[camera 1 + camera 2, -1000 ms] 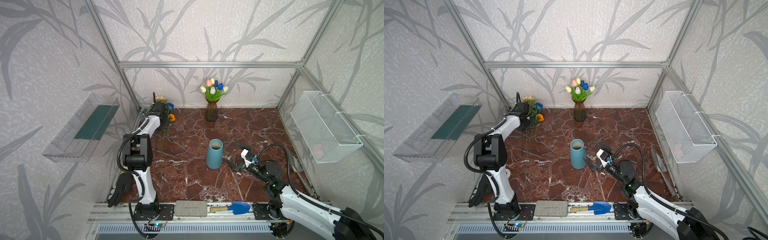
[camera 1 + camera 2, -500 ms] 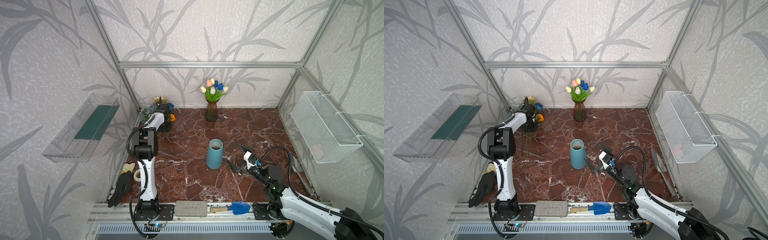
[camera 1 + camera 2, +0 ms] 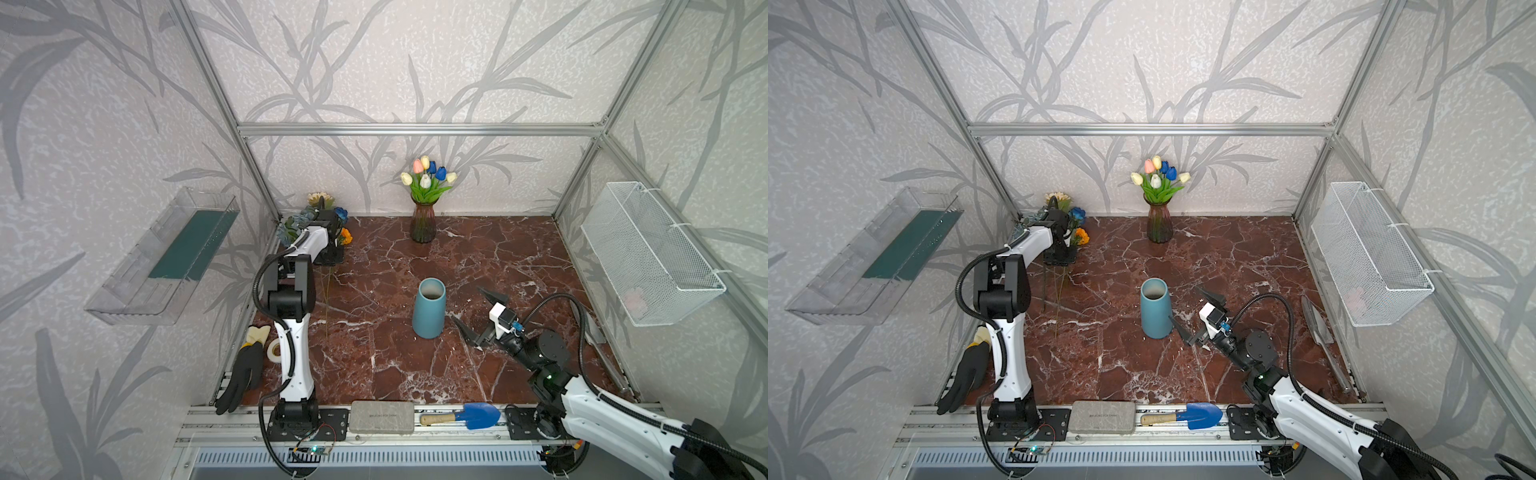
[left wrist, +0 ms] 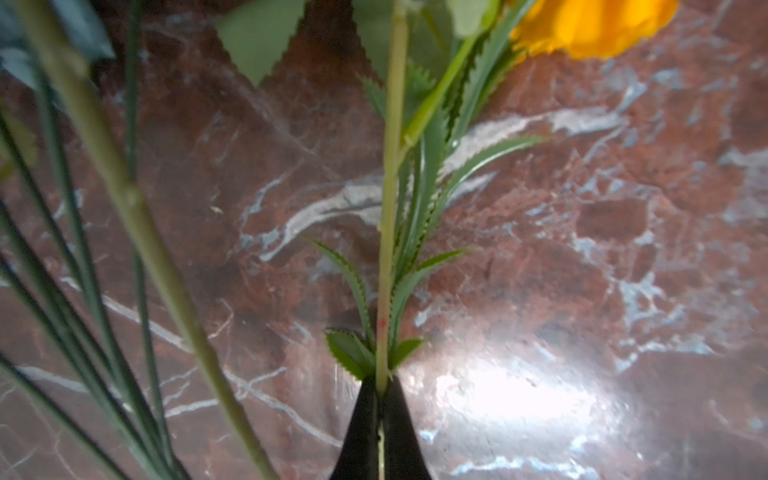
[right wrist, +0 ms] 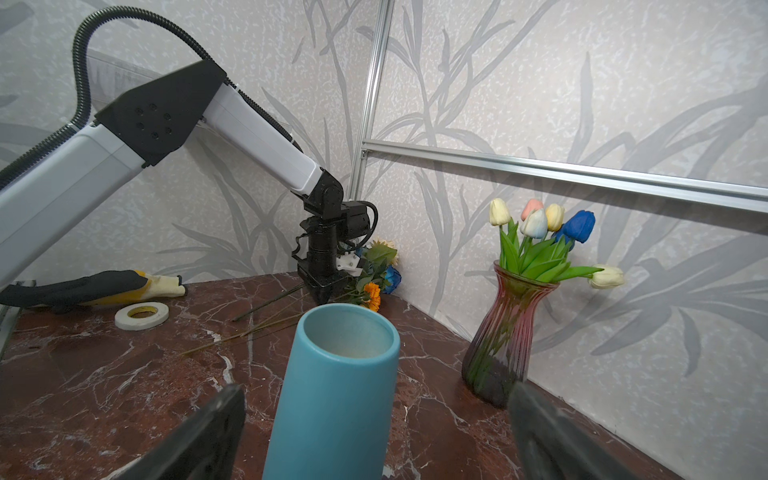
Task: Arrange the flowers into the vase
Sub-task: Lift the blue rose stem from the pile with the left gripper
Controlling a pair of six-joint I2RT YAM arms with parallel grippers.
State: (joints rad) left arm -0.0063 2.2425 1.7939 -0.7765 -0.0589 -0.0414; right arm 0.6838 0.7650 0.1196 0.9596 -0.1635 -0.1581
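Green stalk now pinched: the left gripper (image 4: 381, 388) has just drawn its black jaws together on the stem (image 4: 388, 208) of the orange bloom (image 4: 590, 25), where a second ago they stood apart. The other loose flowers (image 3: 321, 200) lie heaped around it in the back-left corner of the marble tabletop (image 3: 498, 257). The right gripper (image 3: 473, 311) waits spread wide just beside the empty blue vase (image 3: 429, 307) at mid-table, with no contact that we can see. We judge the first pick secured. Lifting the stem clear and carrying it to the vase comes next.
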